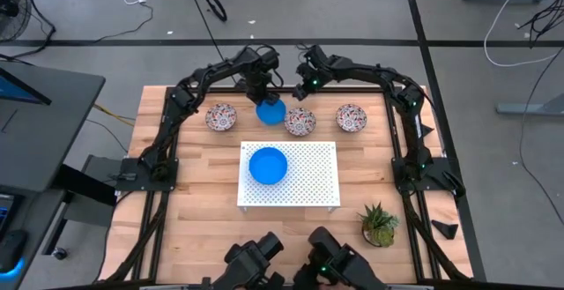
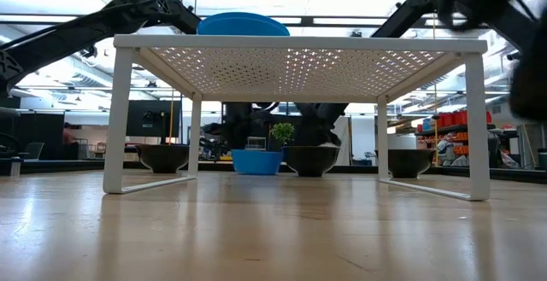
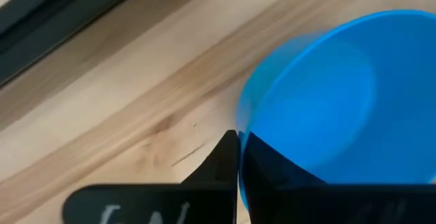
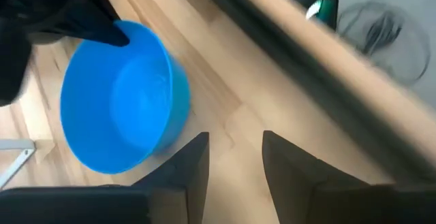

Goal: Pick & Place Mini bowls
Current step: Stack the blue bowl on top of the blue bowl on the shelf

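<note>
Rim grip on the blue bowl, far edge of the table

Left pincer (image 1: 264,96) is mine here, and I've got it pinched shut on the rim of a blue bowl (image 1: 270,111) sitting near the far edge of the table (image 1: 194,228), in the row between two patterned bowls. One patterned bowl (image 1: 220,116) is off to the left, another patterned bowl (image 1: 300,122) sits just beside the blue one on the right, and a third patterned bowl (image 1: 351,117) is further along toward the far right corner. A second blue bowl (image 1: 268,165) is already up on the white rack (image 1: 308,184) in the middle of the table.

My right pincer (image 4: 233,157) hovers close by over the same far edge, fingers partly apart, holding nothing.

What worries me: it's a thin grip on one side of the rim only, so the bowl will probably tip or swing as soon as I lift. If it slips it could clip the neighbouring patterned bowl. The right arm is also crowding that spot, so a careless lift might bump it. And the rack stands raised, so I'll need clearance or I'll catch its edge.
</note>
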